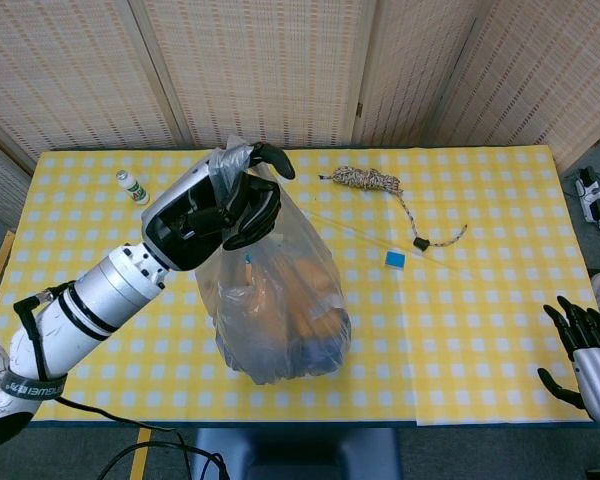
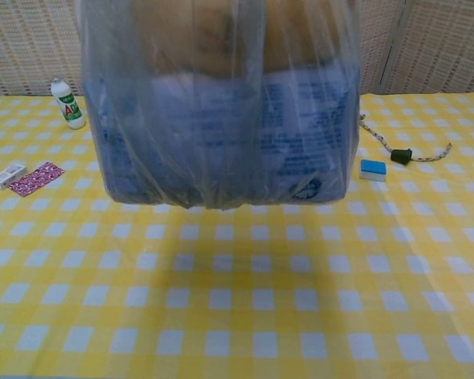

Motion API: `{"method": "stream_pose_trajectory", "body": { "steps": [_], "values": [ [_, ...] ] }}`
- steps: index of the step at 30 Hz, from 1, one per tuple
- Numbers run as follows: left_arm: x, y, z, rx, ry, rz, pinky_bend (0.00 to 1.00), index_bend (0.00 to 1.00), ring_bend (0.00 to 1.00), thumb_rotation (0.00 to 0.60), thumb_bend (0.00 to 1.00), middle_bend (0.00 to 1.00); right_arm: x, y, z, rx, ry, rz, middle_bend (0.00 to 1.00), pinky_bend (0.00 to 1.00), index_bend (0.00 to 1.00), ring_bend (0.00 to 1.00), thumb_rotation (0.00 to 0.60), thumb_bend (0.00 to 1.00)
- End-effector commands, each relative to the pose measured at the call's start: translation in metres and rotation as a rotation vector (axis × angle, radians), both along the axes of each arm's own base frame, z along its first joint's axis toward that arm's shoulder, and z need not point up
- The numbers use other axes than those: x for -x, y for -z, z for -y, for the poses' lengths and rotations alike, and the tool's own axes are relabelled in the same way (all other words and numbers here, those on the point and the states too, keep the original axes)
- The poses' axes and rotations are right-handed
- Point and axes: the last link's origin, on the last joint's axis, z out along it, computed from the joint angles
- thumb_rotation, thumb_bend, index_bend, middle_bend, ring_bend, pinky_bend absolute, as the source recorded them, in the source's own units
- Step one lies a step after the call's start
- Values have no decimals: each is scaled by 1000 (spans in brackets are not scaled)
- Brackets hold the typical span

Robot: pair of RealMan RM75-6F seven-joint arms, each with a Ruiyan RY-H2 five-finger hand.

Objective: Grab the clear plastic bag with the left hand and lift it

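Observation:
My left hand [image 1: 220, 210] grips the gathered top of the clear plastic bag [image 1: 280, 300]. The bag hangs below the hand, clear of the yellow checked table [image 1: 480, 330]. In the chest view the clear plastic bag [image 2: 221, 118] fills the upper middle, its bottom well above the cloth, with orange and blue contents showing through; the left hand is out of that frame. My right hand [image 1: 585, 350] rests at the lower right corner, off the table edge, fingers spread and holding nothing.
A small white bottle [image 1: 132, 186] stands at the far left, with a white packet [image 1: 109, 268] and a pink patterned packet [image 1: 133, 270] nearer. A coiled rope [image 1: 368, 180] with a black end [image 1: 420, 243] and a blue block [image 1: 394, 260] lie right of the bag.

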Motion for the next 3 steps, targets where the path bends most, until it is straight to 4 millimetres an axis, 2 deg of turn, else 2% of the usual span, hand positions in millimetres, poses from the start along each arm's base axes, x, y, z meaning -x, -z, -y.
{"method": "stream_pose_trajectory", "body": {
  "steps": [1,3],
  "values": [
    [-17,-7,8,-8,18,-30,1000,451,780,600,837,829,-1,0,0,2,-3,1,0,0,0,0,600,327],
    [-17,-4,9,2,16,-38,1000,451,780,600,836,829,-1,0,-1,2,-6,1,0,0,0,0,600,327]
  ]
}}
